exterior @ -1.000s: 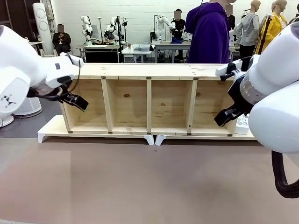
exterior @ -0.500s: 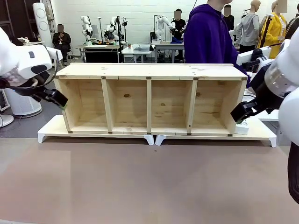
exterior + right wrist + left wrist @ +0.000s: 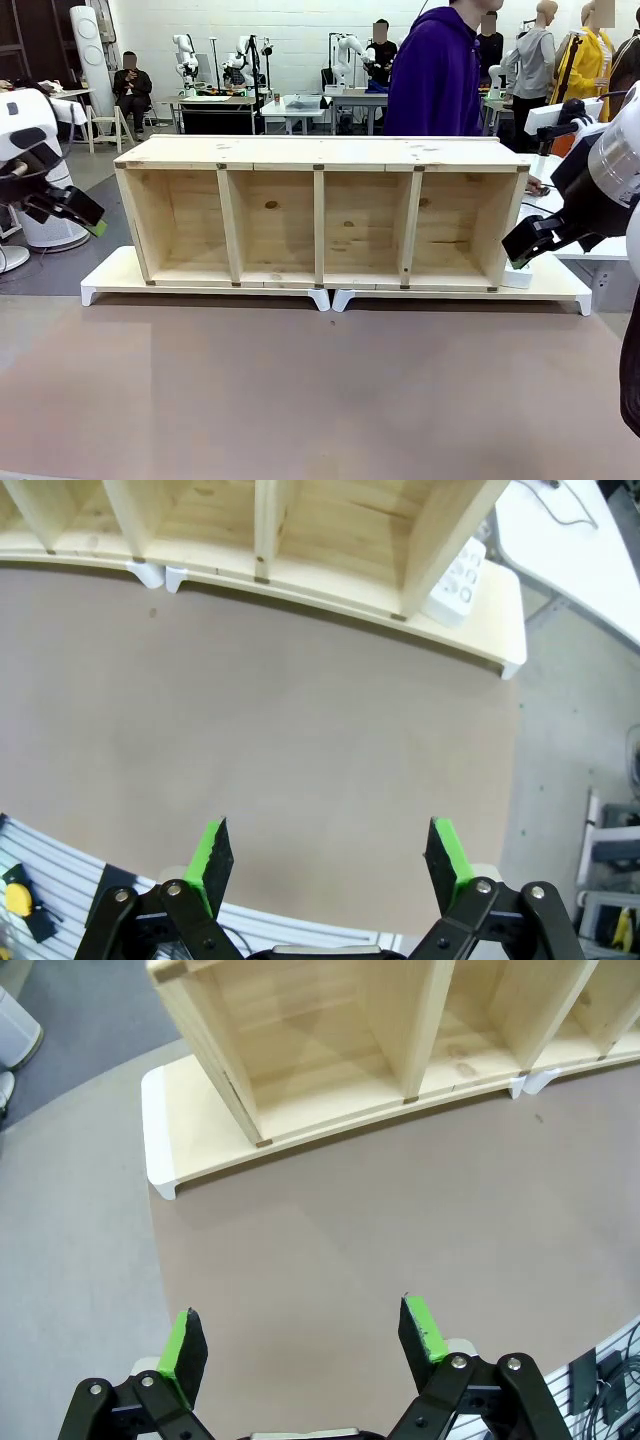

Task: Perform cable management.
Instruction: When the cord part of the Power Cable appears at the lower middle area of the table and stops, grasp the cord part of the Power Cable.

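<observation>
Pine shelf [image 3: 320,150], four open bays, lying on its side on white base boards [image 3: 110,275] at the far edge of the brown tabletop [image 3: 320,390]. A person [image 3: 435,70] in a purple hoodie stands behind it.

Left gripper [image 3: 75,208]: in the air off the shelf's left end. In the left wrist view its jaws are spread wide over bare tabletop, with nothing between the green pads [image 3: 183,1340].

Right gripper [image 3: 525,240]: in the air off the shelf's right end, just above a white power strip [image 3: 517,272] that leans against the shelf's end wall on the base board. Its jaws are also spread wide and hold nothing.

Cable [image 3: 570,507]: my best reading is the thin dark line on the white side table [image 3: 580,570] past the shelf's right end, at the top right corner of the right wrist view. It is too small there to make out a plug or where it runs. It is well apart from both grippers, and nearer the right one.

Handling (judgement):
- The cord should be light and limp, so it will sag and trail from any single hold.
- Its jacket should sit well against the pads.
- It is thin, so the jaws must come nearly together.
- Take hold on the cord a little behind the plug, not on the plug body.
- Avoid sharp tugs at that joint.
- A second hold further along would keep the slack tidy.
- The task looks barely begun.
</observation>
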{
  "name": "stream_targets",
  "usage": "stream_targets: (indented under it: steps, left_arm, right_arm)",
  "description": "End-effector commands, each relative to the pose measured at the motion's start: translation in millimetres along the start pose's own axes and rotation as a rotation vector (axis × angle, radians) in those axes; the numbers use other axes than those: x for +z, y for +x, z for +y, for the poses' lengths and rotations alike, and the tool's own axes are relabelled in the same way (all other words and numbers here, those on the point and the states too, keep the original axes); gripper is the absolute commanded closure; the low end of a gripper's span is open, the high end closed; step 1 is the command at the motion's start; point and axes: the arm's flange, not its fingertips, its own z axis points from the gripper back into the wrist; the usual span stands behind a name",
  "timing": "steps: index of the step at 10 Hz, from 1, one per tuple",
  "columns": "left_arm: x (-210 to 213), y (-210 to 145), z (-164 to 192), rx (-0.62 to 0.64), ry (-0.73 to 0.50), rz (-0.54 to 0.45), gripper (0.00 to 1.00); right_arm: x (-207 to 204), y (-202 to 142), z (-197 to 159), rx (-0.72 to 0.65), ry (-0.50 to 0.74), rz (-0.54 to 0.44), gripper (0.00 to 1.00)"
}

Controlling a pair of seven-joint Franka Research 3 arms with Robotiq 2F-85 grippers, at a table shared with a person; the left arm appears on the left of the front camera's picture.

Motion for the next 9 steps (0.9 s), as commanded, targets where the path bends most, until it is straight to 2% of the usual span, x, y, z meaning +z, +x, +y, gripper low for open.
stream_targets:
  steps: [1, 9]
  left_arm:
    - [-5.2, 1.3, -6.9, -0.001, 0.005, 0.015, 0.00]
    - [-5.2, 1.3, -6.9, -0.001, 0.005, 0.015, 0.00]
  right_arm:
    - [0.9, 0.3, 0.3, 0.003, -0.003, -0.006, 0.00]
    - [0.9, 0.3, 0.3, 0.003, -0.003, -0.006, 0.00]
